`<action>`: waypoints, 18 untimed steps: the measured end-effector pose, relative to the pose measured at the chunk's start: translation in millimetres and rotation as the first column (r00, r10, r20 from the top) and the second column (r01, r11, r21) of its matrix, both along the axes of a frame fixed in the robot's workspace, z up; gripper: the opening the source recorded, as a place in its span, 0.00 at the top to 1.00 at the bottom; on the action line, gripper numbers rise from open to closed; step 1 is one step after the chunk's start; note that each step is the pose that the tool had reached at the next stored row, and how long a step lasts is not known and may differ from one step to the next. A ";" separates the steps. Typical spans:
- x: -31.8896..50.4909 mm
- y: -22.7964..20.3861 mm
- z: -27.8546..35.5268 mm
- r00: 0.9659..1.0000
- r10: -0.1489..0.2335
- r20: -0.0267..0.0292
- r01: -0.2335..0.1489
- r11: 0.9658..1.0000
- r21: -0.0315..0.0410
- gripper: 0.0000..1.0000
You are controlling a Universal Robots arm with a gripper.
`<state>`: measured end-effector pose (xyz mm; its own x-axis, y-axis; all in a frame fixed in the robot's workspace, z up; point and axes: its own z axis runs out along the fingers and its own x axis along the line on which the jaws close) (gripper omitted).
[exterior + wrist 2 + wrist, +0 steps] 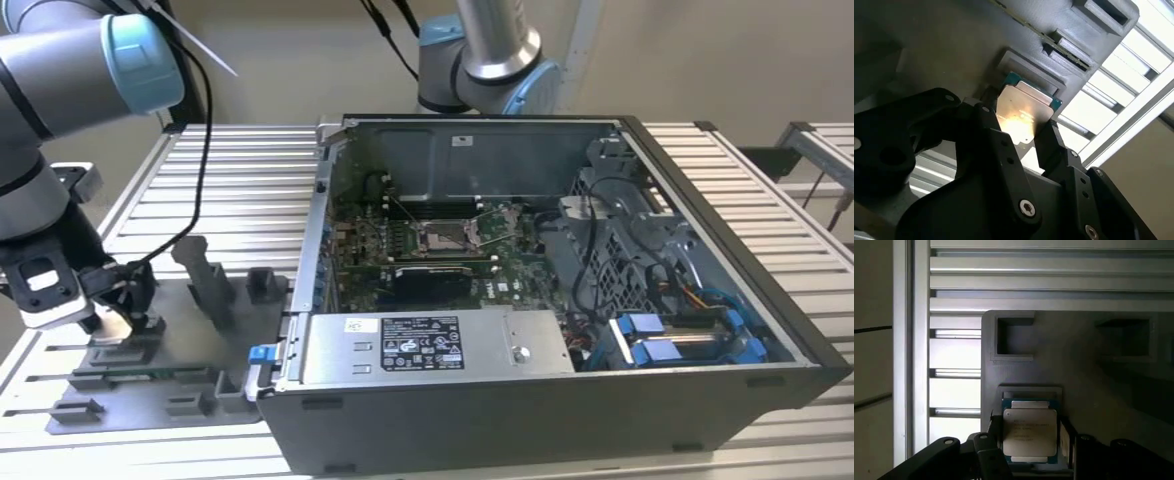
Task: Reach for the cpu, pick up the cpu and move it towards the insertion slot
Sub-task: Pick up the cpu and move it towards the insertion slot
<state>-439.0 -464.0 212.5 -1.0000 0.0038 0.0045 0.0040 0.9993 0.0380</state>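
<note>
We see the hand (1018, 119) closed on the cpu (1025, 106), a finger (985, 122) pressed to each opposite edge, at its pocket in the grey tray (1079, 360) on the bench (200, 180), well apart from the insertion slot (445, 236) in the open case (534, 425).

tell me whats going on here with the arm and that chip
The robot arm has its end effector low over the cpu, at a pocket of the grey tray beside the open computer case. The cpu is gripped. The insertion slot sits inside the case, well away from the cpu.
</note>
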 end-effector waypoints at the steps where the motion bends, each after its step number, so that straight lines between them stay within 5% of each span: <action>1: 0.0 0.0 2.3 1.000 0.000 0.000 0.000 1.000 0.000 1.00; 18: 0.0 0.0 37.1 1.000 0.000 -0.001 0.000 1.000 0.000 1.00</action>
<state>-439.0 -464.0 249.6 -1.0000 0.0038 0.0059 0.0040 0.9993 0.0382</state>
